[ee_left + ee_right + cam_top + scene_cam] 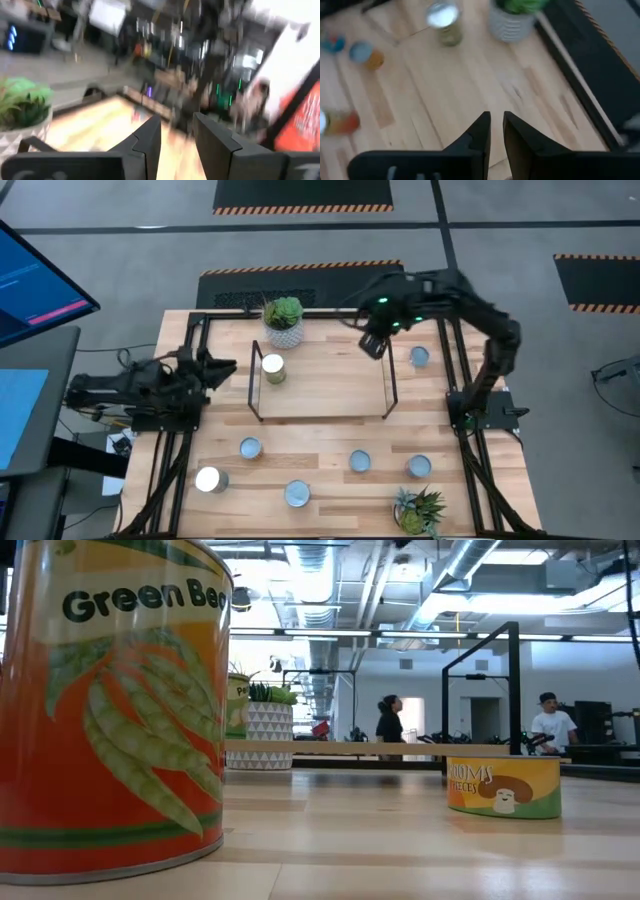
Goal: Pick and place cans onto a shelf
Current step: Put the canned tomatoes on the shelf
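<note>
The shelf [320, 385], a light-wood board with black wire frames at both short ends, stands mid-table. One can [272, 368] with a shiny pale top stands on the shelf's left end. Several more cans stand on the table: one by the right rail [419, 357] and others along the near side [250, 447] [360, 461] [297, 494]. My left gripper [225, 367] is at the table's left edge, level with the shelf's left frame; its fingers [177, 125] stand a little apart and hold nothing. My right gripper [372, 345] hangs over the shelf's far right corner, fingers [496, 122] a little apart and empty.
A white patterned pot with a succulent [284, 320] stands behind the shelf's left end. A spiky potted plant [420, 510] stands at the near right. Black rails run along both table sides. In the low view a Green Beans can [110, 710] fills the left, and people stand in the room behind.
</note>
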